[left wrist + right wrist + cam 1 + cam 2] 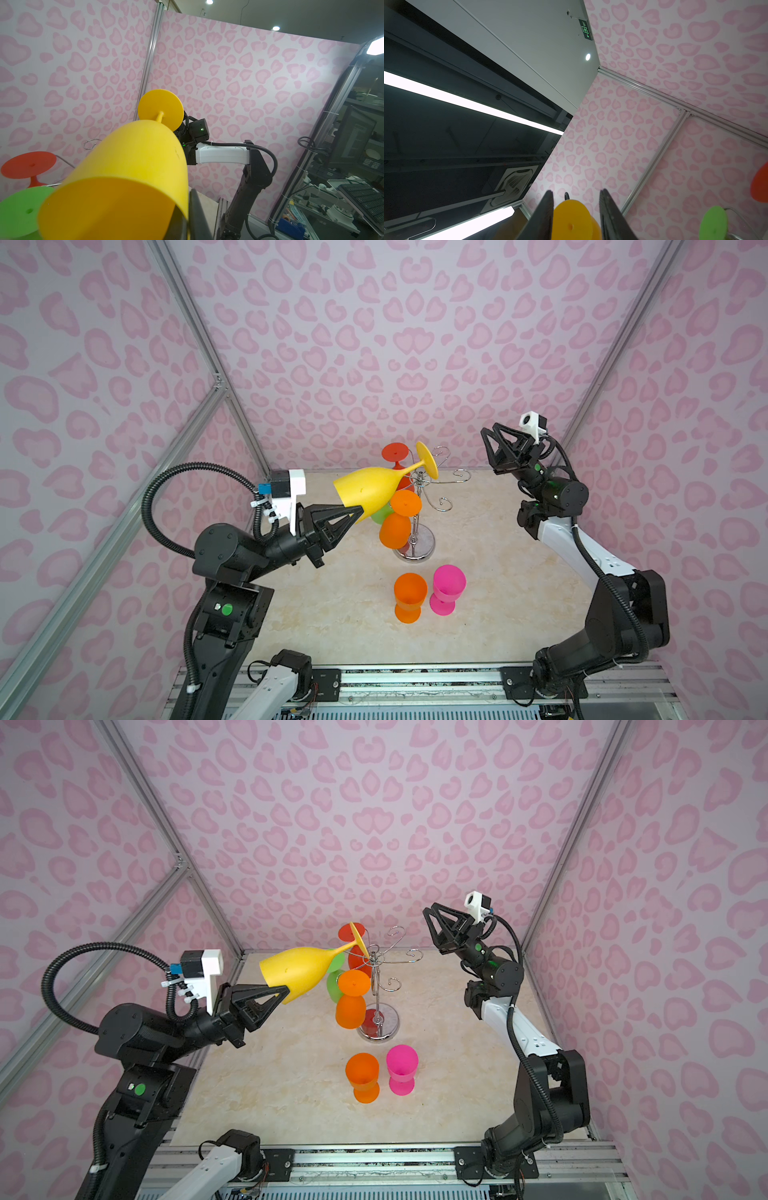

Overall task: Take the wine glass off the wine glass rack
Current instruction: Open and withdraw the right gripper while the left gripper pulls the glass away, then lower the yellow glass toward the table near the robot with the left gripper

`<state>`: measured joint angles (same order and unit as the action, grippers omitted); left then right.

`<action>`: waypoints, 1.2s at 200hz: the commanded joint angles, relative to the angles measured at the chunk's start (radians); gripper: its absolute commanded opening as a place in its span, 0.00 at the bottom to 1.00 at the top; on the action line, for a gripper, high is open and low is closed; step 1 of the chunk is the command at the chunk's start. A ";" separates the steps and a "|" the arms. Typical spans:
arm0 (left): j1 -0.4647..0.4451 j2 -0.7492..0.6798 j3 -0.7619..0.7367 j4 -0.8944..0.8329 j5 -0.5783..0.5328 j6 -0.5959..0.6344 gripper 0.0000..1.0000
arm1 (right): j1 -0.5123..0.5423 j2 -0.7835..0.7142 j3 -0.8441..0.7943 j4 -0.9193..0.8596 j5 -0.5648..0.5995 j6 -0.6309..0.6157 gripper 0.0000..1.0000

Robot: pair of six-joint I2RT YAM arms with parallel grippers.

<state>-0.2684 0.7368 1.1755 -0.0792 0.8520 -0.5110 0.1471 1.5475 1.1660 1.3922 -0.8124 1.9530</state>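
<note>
A yellow wine glass [370,489] [299,969] lies tilted in the air, its foot [428,460] raised above the top of the chrome wine glass rack [414,526] [376,994] and free of the hooks. My left gripper [360,512] [284,992] [186,202] is shut on the bowl's rim, one finger inside and one outside. My right gripper [490,429] [430,908] [576,194] stands open, high to the right of the rack and apart from the glass. In the right wrist view the yellow foot [572,220] shows beyond its fingers.
Red [395,452], green [380,514] and orange [397,529] glasses hang on the rack's left side; its right hooks [461,475] are bare. An orange glass [409,597] and a pink glass [446,587] stand upright on the table in front of the rack's base [417,551].
</note>
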 commanded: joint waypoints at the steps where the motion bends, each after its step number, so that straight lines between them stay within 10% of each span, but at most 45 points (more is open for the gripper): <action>1: 0.001 -0.046 0.036 -0.381 -0.101 0.168 0.03 | -0.018 -0.010 -0.015 -0.024 -0.037 -0.064 0.38; 85: 0.001 -0.061 0.075 -0.880 -0.307 0.333 0.03 | -0.029 0.026 -0.049 0.014 -0.026 -0.043 0.38; 195: -0.016 0.059 0.009 -1.036 -0.479 0.406 0.03 | -0.029 0.017 -0.051 -0.071 -0.037 -0.107 0.38; 240: -0.172 0.165 -0.040 -1.033 -0.653 0.353 0.03 | -0.029 0.021 -0.056 -0.095 -0.047 -0.128 0.38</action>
<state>-0.3683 0.8661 1.1492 -1.1061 0.3336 -0.1314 0.1177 1.5639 1.1160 1.2945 -0.8379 1.8523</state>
